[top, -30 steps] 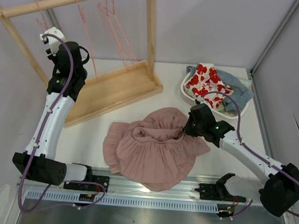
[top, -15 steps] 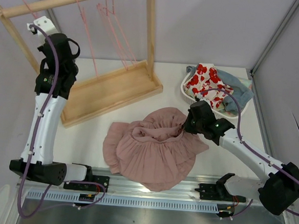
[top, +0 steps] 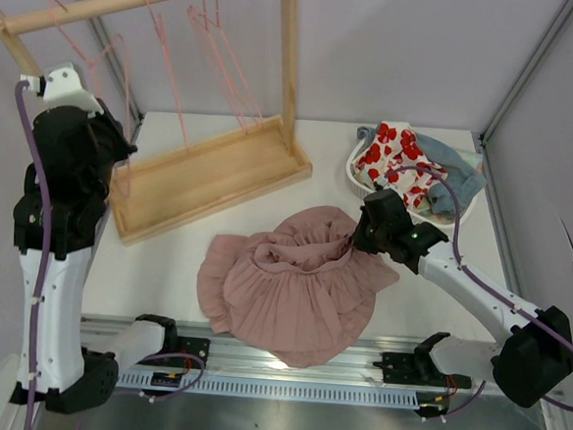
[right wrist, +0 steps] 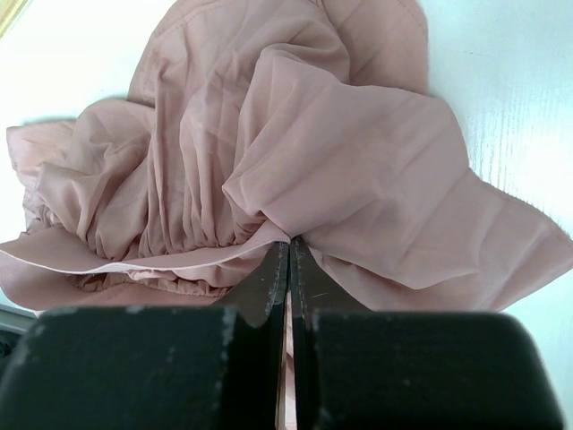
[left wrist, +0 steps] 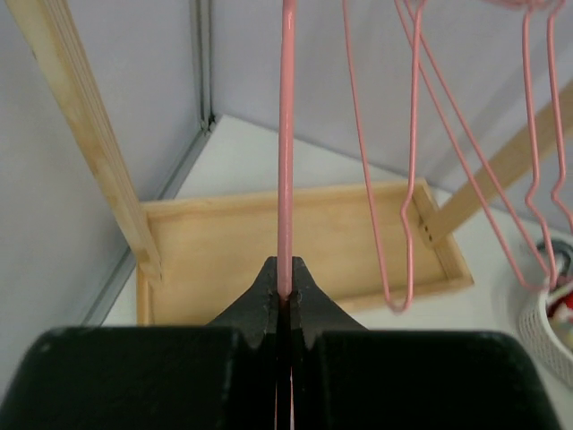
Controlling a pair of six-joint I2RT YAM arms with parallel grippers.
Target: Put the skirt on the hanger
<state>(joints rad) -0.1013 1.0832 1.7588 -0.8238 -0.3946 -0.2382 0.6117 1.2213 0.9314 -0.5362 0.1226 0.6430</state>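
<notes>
Left hand (left wrist: 285, 291) clamped on hanger (left wrist: 286, 134) wire, held upright far left by wooden rack (left wrist: 85, 134), likely to carry it toward the garment. Right hand (right wrist: 288, 260) pinched tight on skirt (right wrist: 295, 143) waist fold. Skirt heaped near centre of counter (top: 165, 266), grip probably to lift waist.

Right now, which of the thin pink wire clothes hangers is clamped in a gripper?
The leftmost pink wire hanger, pinched in the shut left gripper; the other hangers dangle free to its right.

Nope, can't read any text anywhere, no labels, brand names, numbers or signs on anything in these shots.
</notes>
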